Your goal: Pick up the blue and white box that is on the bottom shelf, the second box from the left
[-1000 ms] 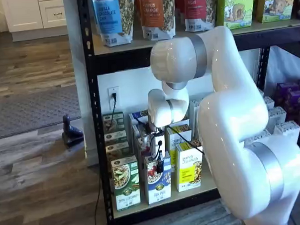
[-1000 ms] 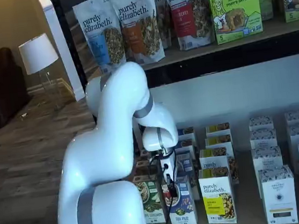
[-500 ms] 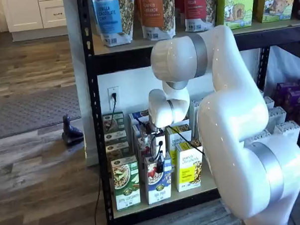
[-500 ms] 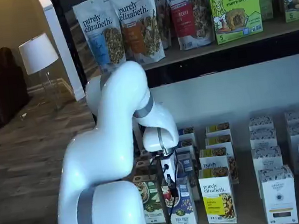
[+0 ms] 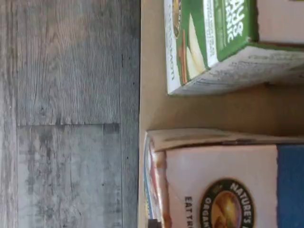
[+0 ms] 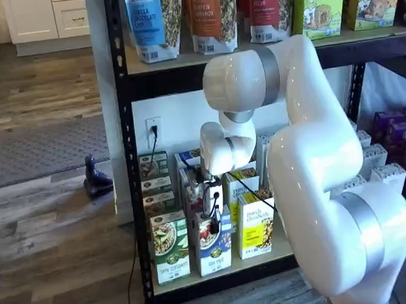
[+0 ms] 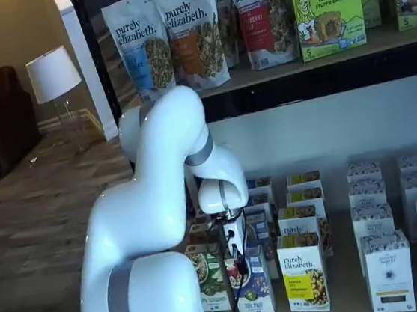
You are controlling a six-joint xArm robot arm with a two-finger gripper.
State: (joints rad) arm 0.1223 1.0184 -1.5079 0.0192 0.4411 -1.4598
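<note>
The blue and white box (image 6: 214, 251) stands upright at the front of the bottom shelf (image 6: 225, 280), between a green-and-white box and a yellow-and-white one; it also shows in a shelf view (image 7: 254, 290). My gripper (image 6: 211, 222) hangs straight down from the white wrist, its black fingers set over the box's top edge, as the other shelf view shows (image 7: 238, 256). No gap between fingers and box can be read. The wrist view shows the box's blue and white top (image 5: 223, 185) close up on the tan board (image 5: 152, 109).
A green-and-white box (image 6: 170, 251) stands left of the target and a yellow-and-white box (image 6: 255, 230) right of it, with more rows behind. White boxes (image 7: 387, 271) fill the shelf's right part. Pouches (image 6: 214, 17) line the upper shelf. My arm's bulk (image 6: 318, 174) stands before the rack.
The fingers have drawn closer together around the top of the blue and white box. The arm and the box have hardly shifted.
</note>
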